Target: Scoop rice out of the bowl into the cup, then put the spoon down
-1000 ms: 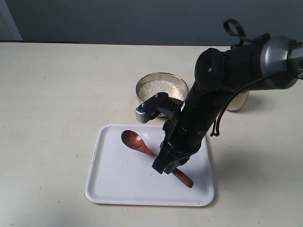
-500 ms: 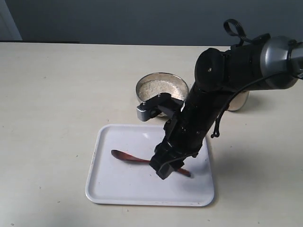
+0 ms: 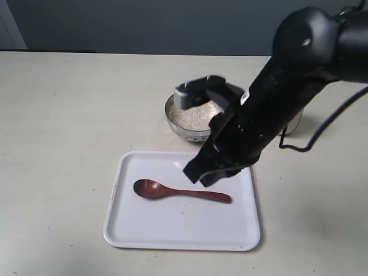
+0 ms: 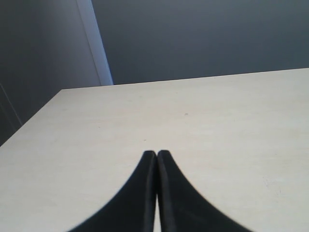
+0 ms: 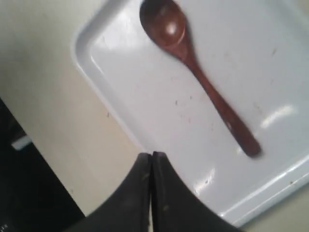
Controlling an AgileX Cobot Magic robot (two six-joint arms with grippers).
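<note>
- Spoon (image 3: 181,192): lies free and flat on the white tray (image 3: 172,233), hollow side up. In the exterior view its long axis runs nearly level across the tray, oval end to the left and handle tip to the right.
- Right fingers (image 5: 141,188): pressed together and holding nothing. They hang above the tray, clear of the spoon and just over its handle end.
- Left fingers (image 4: 140,193): also closed and empty, over bare bench (image 4: 217,125), with no task object in that view.
- Bowl (image 3: 179,125): stands just behind the tray, filled with rice (image 3: 192,115).
- Cup (image 3: 293,123): mostly hidden behind the right arm (its contents cannot be told).
- Judgement: the right arm is much the nearer. Any regrasp would first need its fingers to part, then close across the handle.
</note>
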